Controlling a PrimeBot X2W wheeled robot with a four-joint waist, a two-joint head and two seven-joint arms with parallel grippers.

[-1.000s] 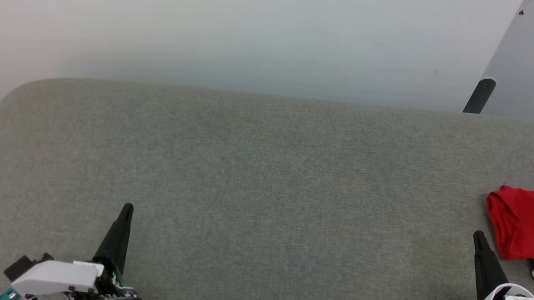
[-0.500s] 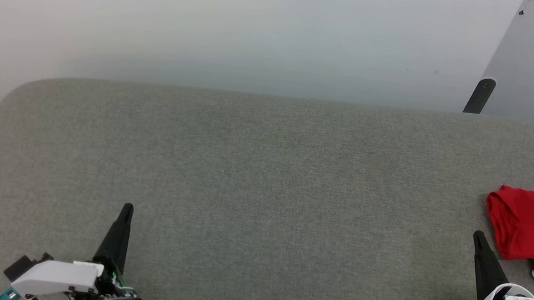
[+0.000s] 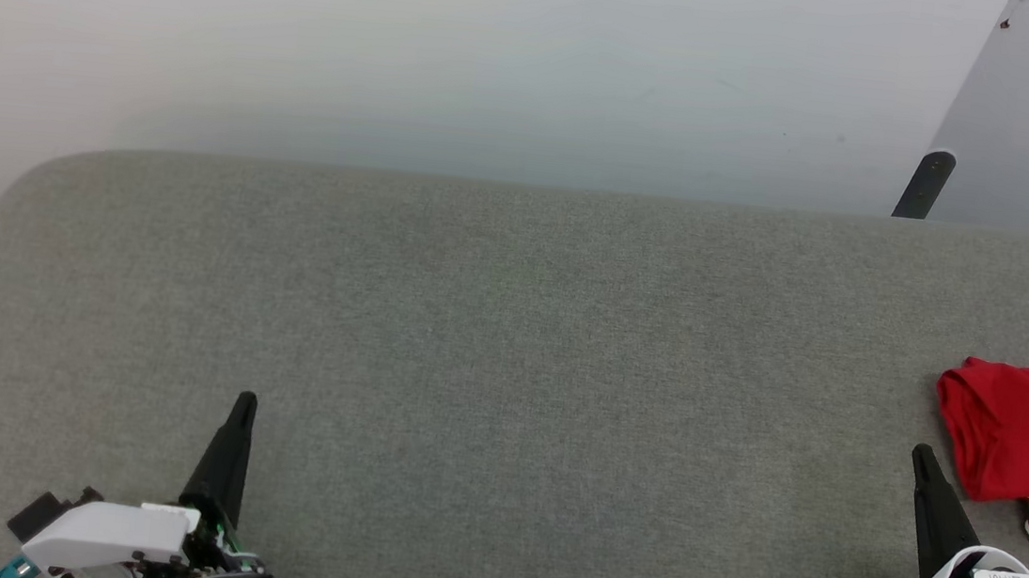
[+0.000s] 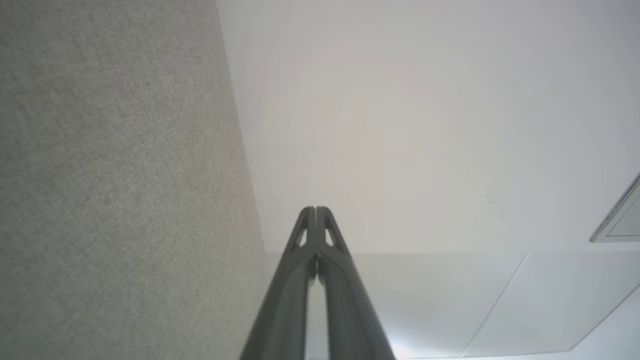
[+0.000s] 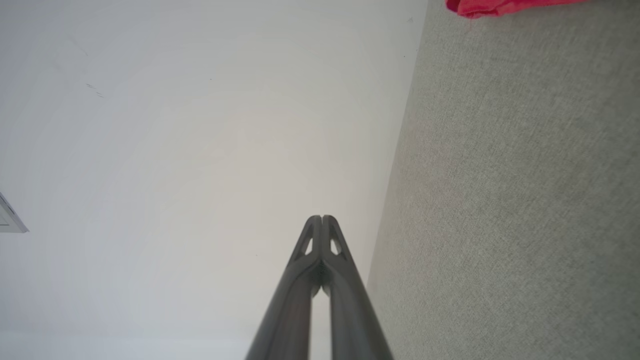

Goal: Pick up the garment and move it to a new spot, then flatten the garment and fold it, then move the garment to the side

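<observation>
red cloth, the garment (image 3: pixel 1025 433), lies bunched at the right edge of the grey fabric surface (image 3: pixel 509 345), with a red-and-white striped cuff showing on its near side. the left tool (image 3: pixel 245 401) sits over the surface's near left part and the right tool (image 3: pixel 920 455) over its near right part, just beside the garment but apart from it. each tool has its two dark fingers pressed together on nothing.

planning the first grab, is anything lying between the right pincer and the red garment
Nothing visible does. The right pincer, shut, sits just left of the garment, with only bare grey surface between them.
</observation>
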